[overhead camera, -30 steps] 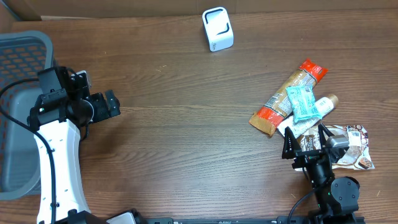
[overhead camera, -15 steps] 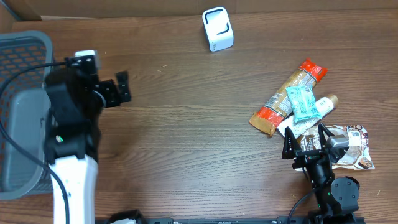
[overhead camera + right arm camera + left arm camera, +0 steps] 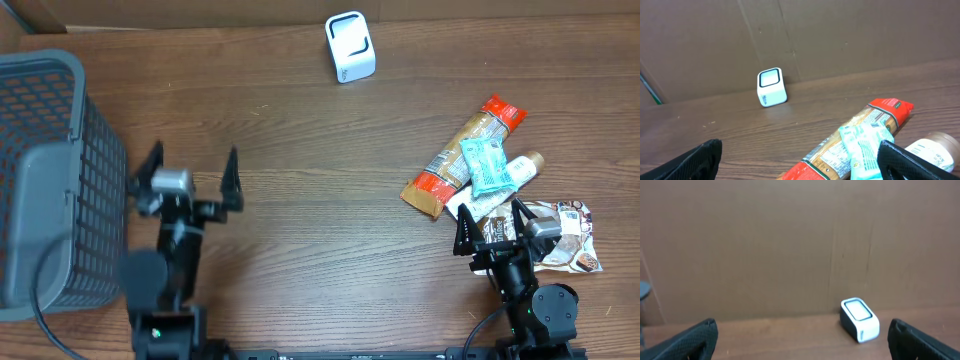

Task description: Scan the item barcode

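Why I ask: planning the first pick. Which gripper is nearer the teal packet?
Right. The right gripper sits just short of the teal packet; the left gripper is far off, by the basket.

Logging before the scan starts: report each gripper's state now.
Left gripper: open, holding nothing.
Right gripper: open, holding nothing.
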`<state>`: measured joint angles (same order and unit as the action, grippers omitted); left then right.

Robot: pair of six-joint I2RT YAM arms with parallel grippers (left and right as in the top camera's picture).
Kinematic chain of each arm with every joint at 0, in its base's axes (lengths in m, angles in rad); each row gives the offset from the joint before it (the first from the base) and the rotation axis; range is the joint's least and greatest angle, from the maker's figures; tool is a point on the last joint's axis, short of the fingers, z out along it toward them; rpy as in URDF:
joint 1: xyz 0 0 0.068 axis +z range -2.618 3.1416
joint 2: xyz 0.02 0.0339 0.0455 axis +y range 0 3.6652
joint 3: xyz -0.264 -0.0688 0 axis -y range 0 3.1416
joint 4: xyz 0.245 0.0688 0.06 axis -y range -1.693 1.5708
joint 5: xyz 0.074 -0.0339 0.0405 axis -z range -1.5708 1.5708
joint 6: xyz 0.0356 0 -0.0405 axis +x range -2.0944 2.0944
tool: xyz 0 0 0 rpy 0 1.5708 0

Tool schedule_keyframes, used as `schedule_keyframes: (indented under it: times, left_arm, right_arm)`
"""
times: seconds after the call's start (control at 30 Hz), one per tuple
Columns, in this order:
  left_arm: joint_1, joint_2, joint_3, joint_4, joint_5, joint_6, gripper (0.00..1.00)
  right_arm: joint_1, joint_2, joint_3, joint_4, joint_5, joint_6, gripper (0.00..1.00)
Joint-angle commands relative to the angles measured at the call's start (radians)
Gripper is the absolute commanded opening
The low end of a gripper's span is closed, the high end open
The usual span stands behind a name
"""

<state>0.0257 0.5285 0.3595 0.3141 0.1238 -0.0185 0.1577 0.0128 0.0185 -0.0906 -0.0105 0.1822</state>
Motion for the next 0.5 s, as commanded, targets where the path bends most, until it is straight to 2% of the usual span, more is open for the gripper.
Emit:
schedule_keyframes:
  times: [0.0, 0.27, 0.47]
  left_arm:
    - [-0.007, -0.111, -0.126, 0.046, 0.0, 0.016, 1.0]
    - [-0.007, -0.357, -0.328, 0.053, 0.0, 0.016, 1.0]
    - [-0.007, -0.476, -0.355, -0.03, -0.004, 0.02, 1.0]
  right_arm:
    - [0.005, -0.01, -0.011, 0.006, 0.01, -0.008, 1.0]
    - [0.005, -0.01, -0.011, 0.006, 0.01, -0.008, 1.0]
    - [0.005, -0.01, -0.011, 0.006, 0.01, -0.008, 1.0]
